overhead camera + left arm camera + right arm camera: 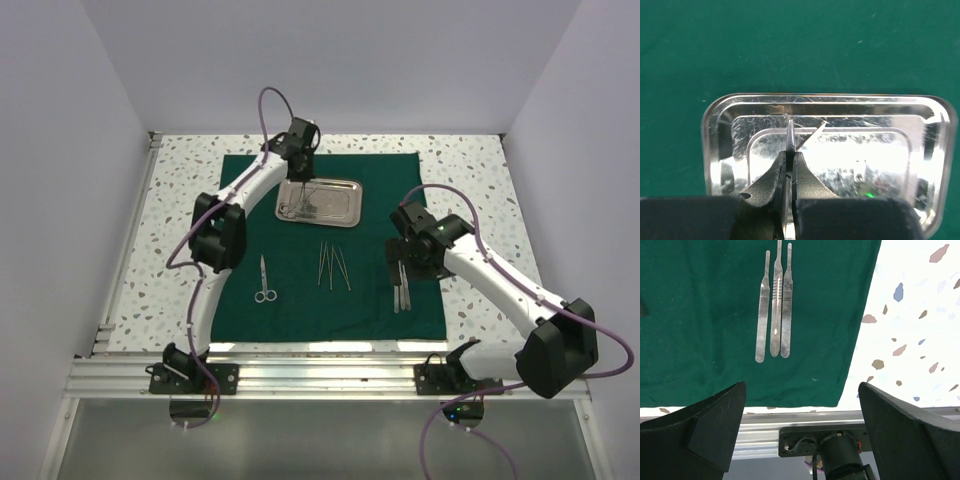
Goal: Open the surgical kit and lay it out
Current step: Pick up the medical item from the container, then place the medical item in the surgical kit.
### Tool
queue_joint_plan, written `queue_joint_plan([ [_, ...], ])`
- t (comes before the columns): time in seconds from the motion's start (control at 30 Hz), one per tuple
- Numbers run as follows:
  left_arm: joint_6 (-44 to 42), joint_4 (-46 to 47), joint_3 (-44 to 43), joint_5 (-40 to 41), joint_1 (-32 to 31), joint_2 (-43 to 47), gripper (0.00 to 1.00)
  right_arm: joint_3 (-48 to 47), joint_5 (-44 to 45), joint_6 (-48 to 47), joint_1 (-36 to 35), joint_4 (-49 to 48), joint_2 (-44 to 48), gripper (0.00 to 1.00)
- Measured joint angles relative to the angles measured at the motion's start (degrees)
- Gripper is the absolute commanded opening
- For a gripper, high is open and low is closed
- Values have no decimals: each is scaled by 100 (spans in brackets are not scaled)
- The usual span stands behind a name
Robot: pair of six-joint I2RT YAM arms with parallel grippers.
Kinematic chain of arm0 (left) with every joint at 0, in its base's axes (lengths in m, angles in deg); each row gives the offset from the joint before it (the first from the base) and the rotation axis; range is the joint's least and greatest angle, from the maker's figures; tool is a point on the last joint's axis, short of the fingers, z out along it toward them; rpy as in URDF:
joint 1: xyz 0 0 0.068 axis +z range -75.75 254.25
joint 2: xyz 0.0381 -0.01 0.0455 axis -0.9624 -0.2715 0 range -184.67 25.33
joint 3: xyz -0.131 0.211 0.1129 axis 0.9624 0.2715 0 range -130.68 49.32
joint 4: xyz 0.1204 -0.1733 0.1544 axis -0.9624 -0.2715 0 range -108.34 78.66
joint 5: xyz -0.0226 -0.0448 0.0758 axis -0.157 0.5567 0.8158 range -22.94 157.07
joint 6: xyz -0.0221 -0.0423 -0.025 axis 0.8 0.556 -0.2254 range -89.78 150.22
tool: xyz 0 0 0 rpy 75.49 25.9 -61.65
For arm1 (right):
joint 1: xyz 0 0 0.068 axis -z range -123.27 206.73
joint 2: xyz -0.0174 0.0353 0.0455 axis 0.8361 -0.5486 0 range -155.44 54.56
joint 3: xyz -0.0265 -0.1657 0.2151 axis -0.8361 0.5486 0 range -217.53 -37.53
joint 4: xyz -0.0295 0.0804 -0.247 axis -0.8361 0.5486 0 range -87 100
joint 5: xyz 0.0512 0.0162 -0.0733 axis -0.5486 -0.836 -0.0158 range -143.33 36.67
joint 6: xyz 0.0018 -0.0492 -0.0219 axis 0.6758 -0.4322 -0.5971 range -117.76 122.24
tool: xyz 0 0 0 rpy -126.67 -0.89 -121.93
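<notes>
Nearest, the right claw gapes wide, holding nothing, above three scalpel handles lying side by side near the right edge of the dark green drape, which is spread on the speckled surface. Mid-drape lie scissors and a fan of slim pointed instruments. Farthest, the steel tray sits on the drape. The left claw, the arm nearer to it, is pinched closed on a slim silver instrument over the tray, its long axis pointing toward the tray's far wall.
</notes>
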Motion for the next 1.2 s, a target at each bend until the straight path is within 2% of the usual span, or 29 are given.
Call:
queue_joint_plan([
  [0.1,-79,-55,74,4,2,411,0,0,-37,4,0,-13,72,98],
  [0.17,-109,22,435,42,2,894,0,0,-90,15,0,-44,109,98],
  [0.37,-125,374,2577,256,4,2715,0,66,-319,72,0,-195,170,97],
  [0.47,-81,675,3954,372,4,3469,0,151,-461,111,0,-251,214,96],
  [0.67,39,769,5724,450,2,4107,0,284,-715,151,0,-330,319,96],
  [0.73,92,769,6092,483,0,4229,4,284,-765,149,0,-361,323,96],
  [0.77,125,780,6214,501,-2,4277,17,284,-780,149,0,-380,323,96],
  [0.8,153,782,6312,518,-7,4317,25,284,-800,146,0,-398,323,96],
  [0.83,199,791,6380,529,-11,4345,37,284,-815,146,0,-409,323,96],
  [0.87,212,798,6411,538,-11,4369,41,284,-841,146,0,-422,323,96],
  [0.97,299,883,6406,577,-11,4430,49,293,-905,146,0,-435,323,96],
  [1.1,317,870,6129,632,-11,4428,48,321,-911,144,0,-442,323,96],
  [1.2,251,870,5519,664,-11,4225,47,334,-907,146,0,-448,323,96],
])
